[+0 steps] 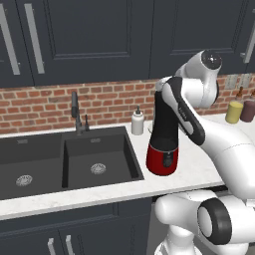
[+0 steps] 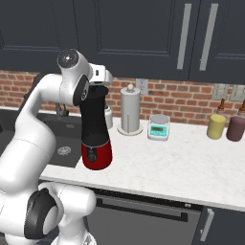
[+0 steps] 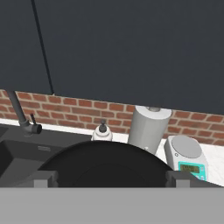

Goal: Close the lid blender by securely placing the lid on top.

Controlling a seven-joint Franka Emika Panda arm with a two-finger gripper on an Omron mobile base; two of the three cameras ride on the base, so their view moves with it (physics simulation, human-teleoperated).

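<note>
Fingertips (image 3: 45,178) stand spread wide at the bottom of the hand view, one to each side of the lid (image 3: 103,164), a black disc lying between them; whether they touch its rim cannot be told. Gripper (image 3: 109,179) open, pinching nothing.

Lid sits on top of the blender (image 1: 163,134), level as far as shows. In the base views the hand covers the jar's top, so the lid's seating cannot be checked there.

Blender: black jar on a glossy red base, upright on the white counter (image 2: 191,165), near its front edge. Arm link crosses in front of the jar's upper part in the left base view.

Relative to the blender:
- white pump bottle (image 1: 138,121) just behind, toward the brick wall (image 1: 40,102);
- black sink (image 1: 64,159) beside it, on the side away from the scale, with faucet (image 1: 75,112) at the sink's back edge;
- paper towel roll (image 2: 130,111) behind and to the other side, upright on its stand;
- small scale (image 2: 159,127) beyond the roll, near the wall;
- yellow cylinder (image 2: 216,127) and maroon cylinder (image 2: 236,128) well apart, side by side by the wall.

Dark cabinets (image 2: 143,33) hang above all of it.
</note>
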